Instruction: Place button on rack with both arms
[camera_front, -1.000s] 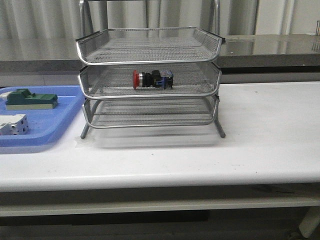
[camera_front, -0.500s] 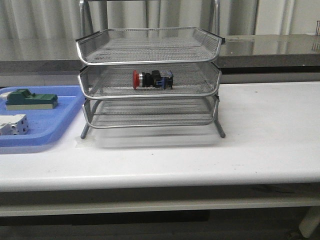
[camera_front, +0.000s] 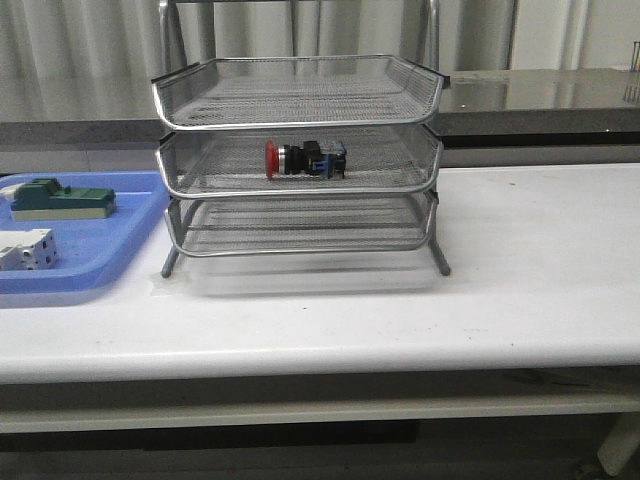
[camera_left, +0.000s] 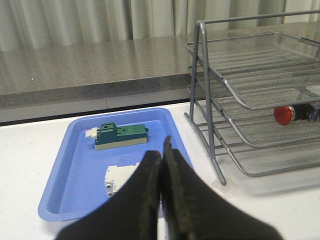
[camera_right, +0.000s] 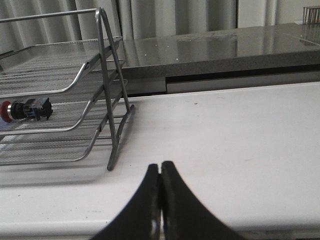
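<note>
The button, with red head and blue rear block, lies on its side in the middle tier of the silver wire rack. It also shows in the left wrist view and in the right wrist view. The rack also shows in the left wrist view and in the right wrist view. My left gripper is shut and empty, held over the blue tray, left of the rack. My right gripper is shut and empty over the white table, right of the rack. Neither arm shows in the front view.
A flat blue tray lies left of the rack and holds a green block and a white breaker. In the left wrist view the tray, green block and breaker show. A grey counter runs behind the white table.
</note>
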